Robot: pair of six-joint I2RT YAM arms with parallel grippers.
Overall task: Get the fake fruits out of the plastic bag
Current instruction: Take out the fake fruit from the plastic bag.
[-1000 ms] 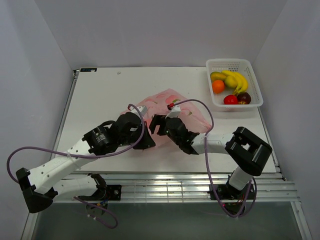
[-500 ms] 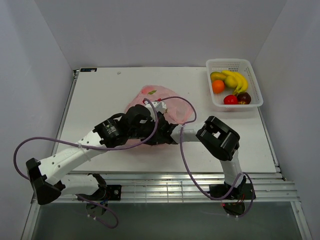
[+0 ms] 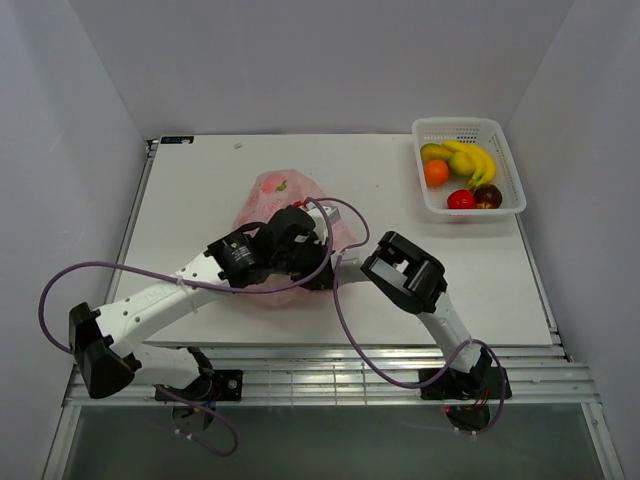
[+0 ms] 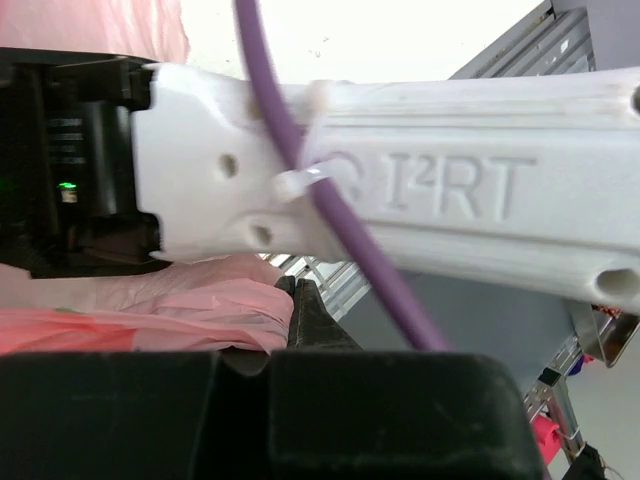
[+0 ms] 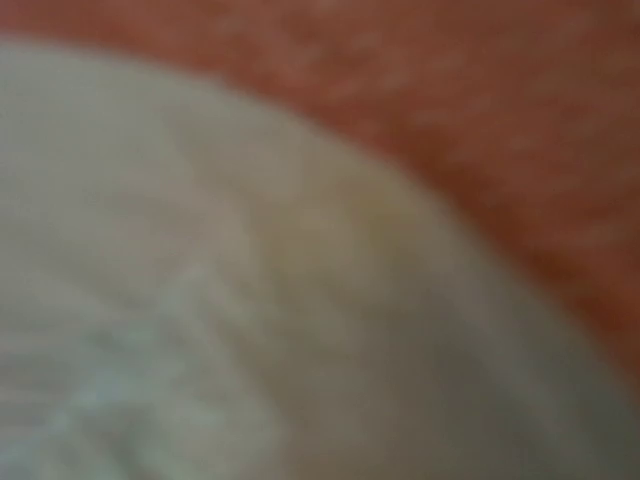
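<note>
The pink plastic bag (image 3: 277,192) lies bunched at the table's middle, and no fruit shows through it. My left gripper (image 3: 312,270) sits at the bag's near edge. In the left wrist view its fingertips (image 4: 296,303) are together, pinching a pink fold of the bag (image 4: 150,322). My right arm's white link (image 4: 420,200) crosses just above them. The right arm (image 3: 405,270) reaches left and its gripper is hidden under the left wrist and the bag. The right wrist view is only a pale and orange-red blur. Fake fruits lie in the basket: an orange one (image 3: 436,172), a red one (image 3: 461,199) and yellow-green ones (image 3: 461,162).
A white perforated basket (image 3: 505,150) stands at the far right and also holds bananas (image 3: 483,164) and a dark apple (image 3: 488,195). Purple cables (image 3: 350,330) loop off both arms. The two arms overlap closely at the bag's near edge.
The right arm has swung left and pushed its gripper in at the bag. The left arm has reached further in. The bag has bunched up and shifted left and away.
</note>
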